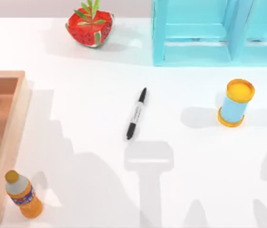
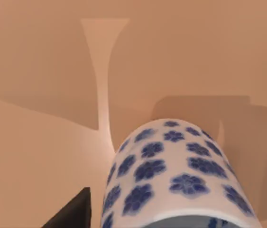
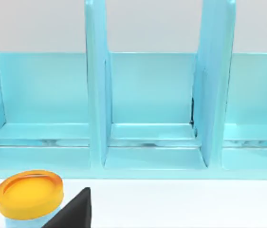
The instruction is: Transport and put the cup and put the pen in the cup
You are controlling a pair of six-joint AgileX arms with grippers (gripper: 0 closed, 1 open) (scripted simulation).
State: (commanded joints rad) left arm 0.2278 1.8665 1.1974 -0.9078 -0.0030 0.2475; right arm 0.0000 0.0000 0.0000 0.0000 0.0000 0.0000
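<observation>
**deskbot_fan:** White tabletop [image 1: 195,166], pretty tidy. Wooden tray [image 1: 22,95] at the left edge, turquoise shelf unit [image 1: 195,52] at the far right, watermelon planter [image 1: 89,26] far left of centre, orange bottle [image 1: 23,194] near left. Why's the pen [image 1: 136,113] just lying out in the middle?

**gripperguy:** My guess is it's waiting its turn. It lies flat and diagonal at the table's centre, well apart from everything, so it's easy to grab once the cup is out. The cup [image 2: 176,175] sits over tan wood in the left wrist view, so I'd say it's in the tray, with the left arm right above it.

**deskbot_fan:** Holding it?

**gripperguy:** Can't tell. One dark finger [image 2: 74,213] shows just beside the cup, no clear contact. Cup's white and rounded, covered in blue flowers. Pen's slim and black with a pale label band.

**deskbot_fan:** Right arm?

**gripperguy:** Parked facing the shelf, near the light-blue cylinder [image 1: 235,103] with yellow ends. Its grip I can't tell either.
</observation>
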